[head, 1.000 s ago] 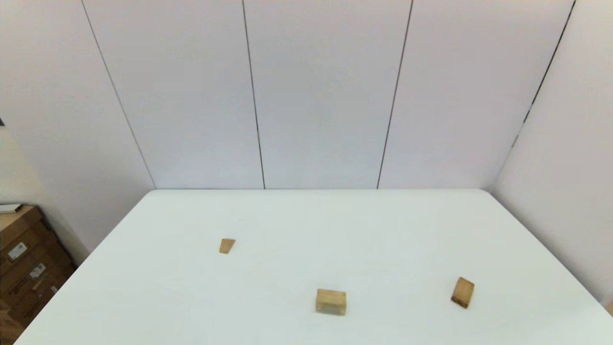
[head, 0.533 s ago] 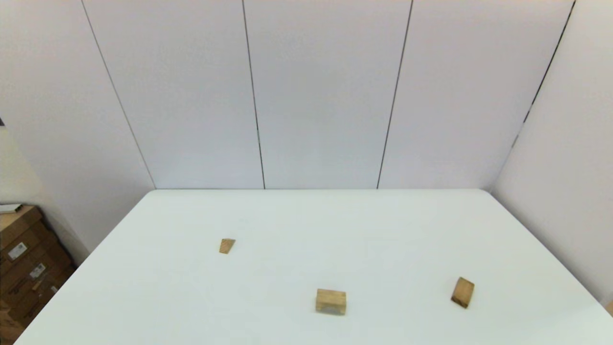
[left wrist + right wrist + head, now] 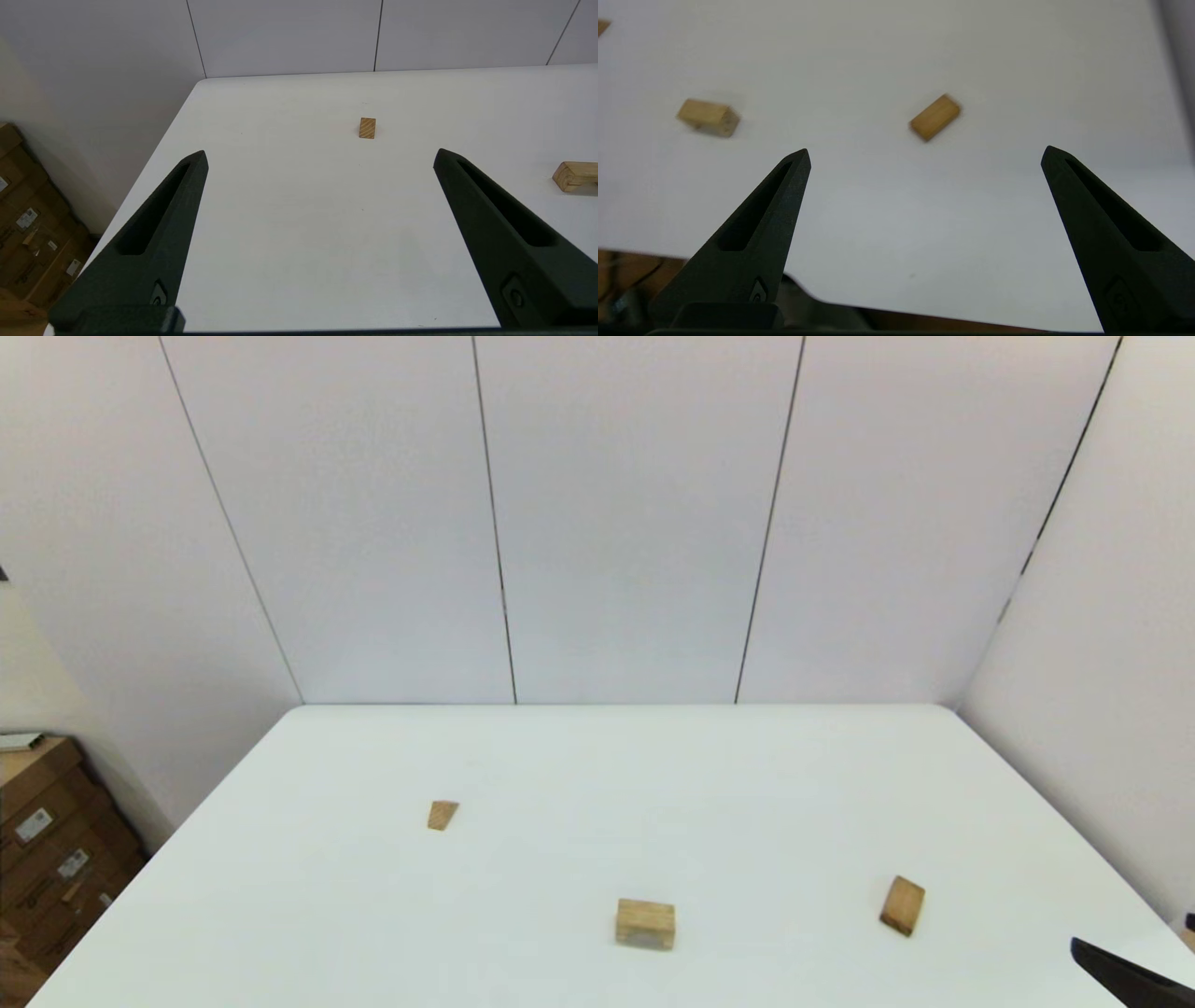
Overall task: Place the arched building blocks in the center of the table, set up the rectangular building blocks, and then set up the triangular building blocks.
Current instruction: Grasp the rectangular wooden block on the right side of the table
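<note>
1. With both arms back at the near edge, all three blocks lie apart on the tabletop (image 3: 653,775), none touched.
2. Arched block (image 3: 645,924): about 6 o'clock of the tabletop centre in the head view, near the front edge, broad face up. Left wrist view catches only one end of it (image 3: 574,176), with the curved cut-out edge showing underneath.
3. Rectangular slab (image 3: 902,905): about 4 o'clock from centre, well apart from the arched block, turned at an angle to the tabletop edges. Right wrist view shows it (image 3: 934,117) ahead of the fingers, lying flat and skewed.
4. Triangular wedge (image 3: 442,815): about 9 o'clock from centre, the smallest of the three, well apart from the other two. Left wrist view has it (image 3: 367,128) straight ahead, far off from the fingertips.
5. Right gripper (image 3: 924,154): jaws spread wide, nothing between them, hovering over the near right part of the tabletop, slab ahead of the gap. Head view shows only a black finger (image 3: 1125,975) at 5 o'clock, in the corner.
6. Left gripper (image 3: 320,156): jaws spread wide, nothing held, over the near left part of the tabletop. Not visible in the head view.
7. Cardboard boxes (image 3: 47,859) stand off the tabletop at 9 o'clock, beside the wall.
</note>
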`<state>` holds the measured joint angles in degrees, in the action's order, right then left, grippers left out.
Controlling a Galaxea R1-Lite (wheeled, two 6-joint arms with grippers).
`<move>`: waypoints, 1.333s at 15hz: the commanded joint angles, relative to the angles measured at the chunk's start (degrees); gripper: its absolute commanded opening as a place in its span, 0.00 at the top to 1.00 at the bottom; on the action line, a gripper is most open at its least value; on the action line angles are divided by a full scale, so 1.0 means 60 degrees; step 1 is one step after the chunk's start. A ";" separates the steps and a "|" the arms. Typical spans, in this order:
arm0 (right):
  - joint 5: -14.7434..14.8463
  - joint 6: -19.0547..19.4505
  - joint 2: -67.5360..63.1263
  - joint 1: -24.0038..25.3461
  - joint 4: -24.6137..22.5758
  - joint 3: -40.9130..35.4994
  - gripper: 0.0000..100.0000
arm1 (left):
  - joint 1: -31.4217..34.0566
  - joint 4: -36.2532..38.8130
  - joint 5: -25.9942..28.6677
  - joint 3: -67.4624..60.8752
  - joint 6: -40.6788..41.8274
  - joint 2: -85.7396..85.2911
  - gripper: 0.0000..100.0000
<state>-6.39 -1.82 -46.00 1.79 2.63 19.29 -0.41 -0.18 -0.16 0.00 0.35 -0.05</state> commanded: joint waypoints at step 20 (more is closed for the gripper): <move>-0.0517 -0.4224 -0.9649 0.0888 0.0850 0.3758 0.00 | -0.0004 0.0001 -0.0003 0.0000 0.0000 0.0008 0.00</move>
<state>-12.90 -26.12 -98.54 6.85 5.78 39.05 -0.44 -0.18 -0.16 0.00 0.35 -0.05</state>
